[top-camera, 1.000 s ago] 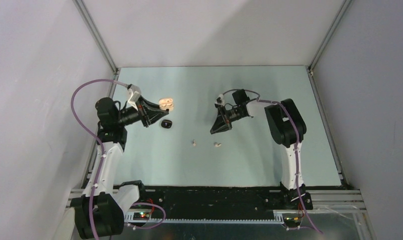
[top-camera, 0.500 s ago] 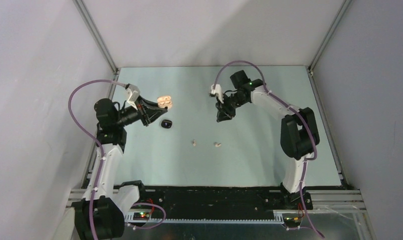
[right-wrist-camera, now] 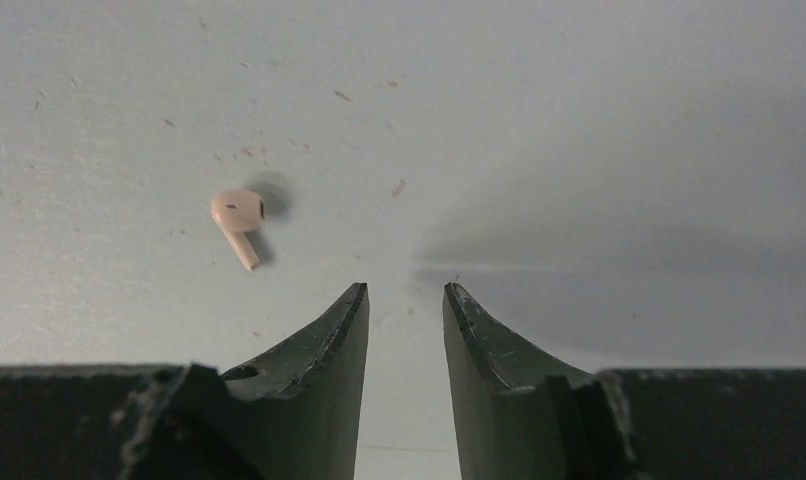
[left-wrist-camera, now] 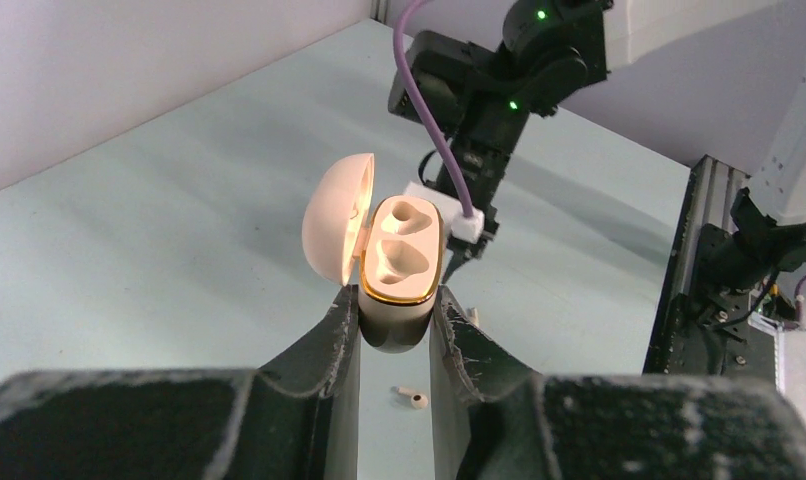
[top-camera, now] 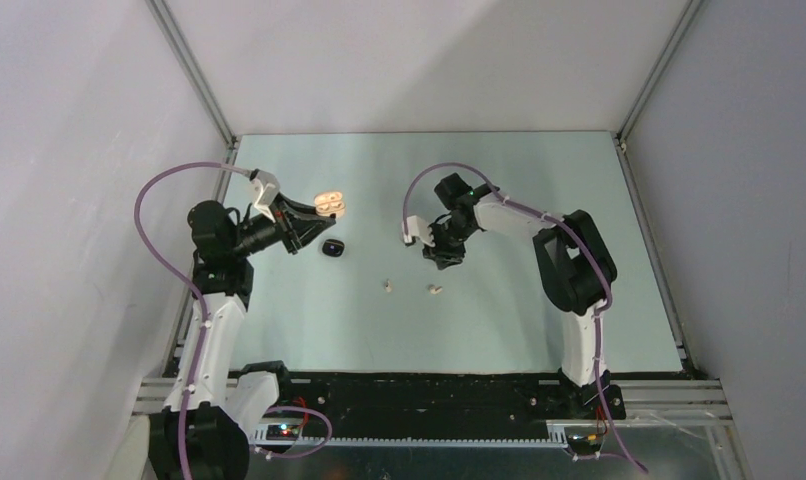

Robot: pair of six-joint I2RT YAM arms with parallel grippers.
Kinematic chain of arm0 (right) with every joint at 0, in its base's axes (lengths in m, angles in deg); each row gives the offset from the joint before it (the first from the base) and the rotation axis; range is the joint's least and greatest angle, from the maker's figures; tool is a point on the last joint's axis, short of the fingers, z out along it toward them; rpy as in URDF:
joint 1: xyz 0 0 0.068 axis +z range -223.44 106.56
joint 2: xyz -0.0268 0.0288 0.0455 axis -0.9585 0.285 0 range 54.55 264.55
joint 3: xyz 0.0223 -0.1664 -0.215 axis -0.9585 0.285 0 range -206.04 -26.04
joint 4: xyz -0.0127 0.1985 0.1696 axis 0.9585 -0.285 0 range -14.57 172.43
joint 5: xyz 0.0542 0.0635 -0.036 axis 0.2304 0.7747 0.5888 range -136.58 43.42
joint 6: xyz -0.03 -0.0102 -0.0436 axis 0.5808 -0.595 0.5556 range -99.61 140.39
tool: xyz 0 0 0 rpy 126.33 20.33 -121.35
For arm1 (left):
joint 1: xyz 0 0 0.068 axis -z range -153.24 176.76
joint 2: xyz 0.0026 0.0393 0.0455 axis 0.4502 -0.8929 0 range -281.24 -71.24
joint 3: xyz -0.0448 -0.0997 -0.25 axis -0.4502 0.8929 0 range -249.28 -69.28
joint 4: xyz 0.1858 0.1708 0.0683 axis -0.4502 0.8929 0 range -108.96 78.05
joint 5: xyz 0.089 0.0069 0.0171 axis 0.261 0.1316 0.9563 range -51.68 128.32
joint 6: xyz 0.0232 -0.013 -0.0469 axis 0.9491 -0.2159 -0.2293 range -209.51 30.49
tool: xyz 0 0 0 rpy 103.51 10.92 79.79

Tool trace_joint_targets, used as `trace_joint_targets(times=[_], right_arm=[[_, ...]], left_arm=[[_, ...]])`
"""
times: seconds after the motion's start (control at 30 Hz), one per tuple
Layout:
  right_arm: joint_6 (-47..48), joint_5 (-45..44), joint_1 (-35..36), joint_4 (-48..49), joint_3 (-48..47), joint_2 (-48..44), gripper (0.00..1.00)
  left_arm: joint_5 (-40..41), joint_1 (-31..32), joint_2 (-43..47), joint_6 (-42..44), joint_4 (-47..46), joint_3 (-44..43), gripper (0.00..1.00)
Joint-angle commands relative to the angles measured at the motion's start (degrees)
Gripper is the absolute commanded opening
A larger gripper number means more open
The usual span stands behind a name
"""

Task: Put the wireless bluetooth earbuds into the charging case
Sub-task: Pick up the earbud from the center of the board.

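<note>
My left gripper [top-camera: 319, 213] is shut on the charging case [top-camera: 331, 205], holding it above the table at the back left. In the left wrist view the cream case [left-wrist-camera: 399, 270] stands between the fingers with its lid [left-wrist-camera: 334, 228] swung open and both moulded wells empty. Two pale earbuds [top-camera: 388, 286] [top-camera: 434, 290] lie on the table at mid-centre. One earbud [left-wrist-camera: 412, 398] shows below the case. My right gripper [top-camera: 444, 258] hangs just behind the right-hand earbud, open and holding nothing. In the right wrist view an earbud [right-wrist-camera: 237, 215] lies ahead and left of the gripper [right-wrist-camera: 404, 292].
A small black object [top-camera: 332, 247] lies on the table just in front of the held case. The right arm's white cable block [left-wrist-camera: 457, 208] hangs near the earbuds. Walls close the table on the left, back and right.
The right arm has swung left and down from the back toward the earbuds, and its jaws have opened wider. The left gripper with the case has barely moved.
</note>
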Motion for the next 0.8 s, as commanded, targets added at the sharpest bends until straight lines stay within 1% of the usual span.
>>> trace_joint_targets(times=[0.0, 0.33, 0.77], right_arm=[[3.5, -2.2, 2.5, 1.3, 1.8, -0.2, 0.38], [7.3, -4.4, 5.1, -1.1, 5.7, -1.9, 0.39], [4.7, -2.1, 9.9, -3.2, 6.3, -4.1, 0.42]], left_arm=[[0.9, 0.4, 0.8, -0.9, -1.3, 0.0, 0.0], [1.0, 0.6, 0.6, -0.9, -1.3, -0.3, 0.0], [1.8, 0.8, 0.7, -0.7, -1.3, 0.1, 0.0]])
